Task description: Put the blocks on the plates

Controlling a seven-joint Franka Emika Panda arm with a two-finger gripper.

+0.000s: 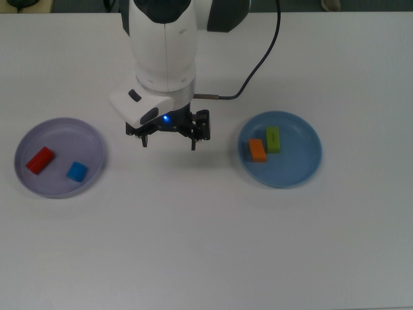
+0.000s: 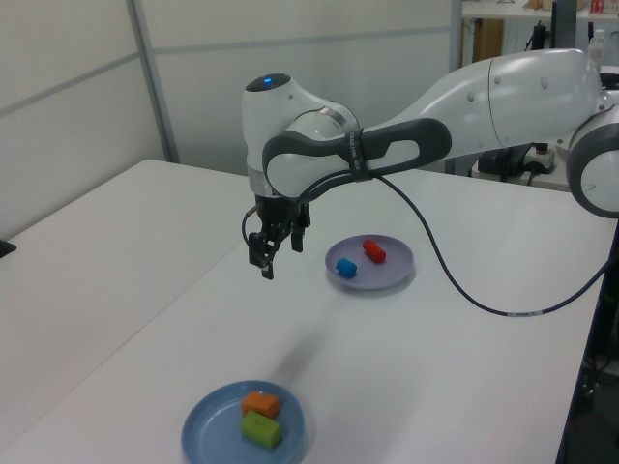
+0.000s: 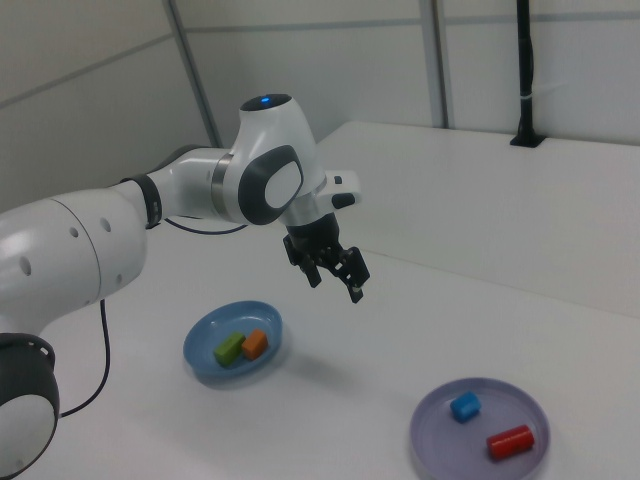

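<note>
All four blocks look plated: red block (image 1: pixel 39 159) and blue block (image 1: pixel 77 171) on the lavender plate (image 1: pixel 88 139) at the top view's left, orange block (image 1: pixel 257 150) and green block (image 1: pixel 273 139) on the blue plate (image 1: pixel 303 139) at right. The gripper (image 1: pixel 168 138) hangs mid-frame above the bare table (image 1: pixel 206 245), fingers spread, empty; nothing seems left but retreat.

In the top view the arm (image 1: pixel 164 45) is cut off by the upper edge, so only its wrist end shows, and the arm covers the part of the table (image 1: pixel 206 245) directly behind the gripper (image 1: pixel 169 139). In the left view the blue plate (image 2: pixel 208 425) is cut a bit by the bottom edge, approx. at its near rim. In the right view the arm's base end goes out at the left and bottom edges, well apart from the gripper.
</note>
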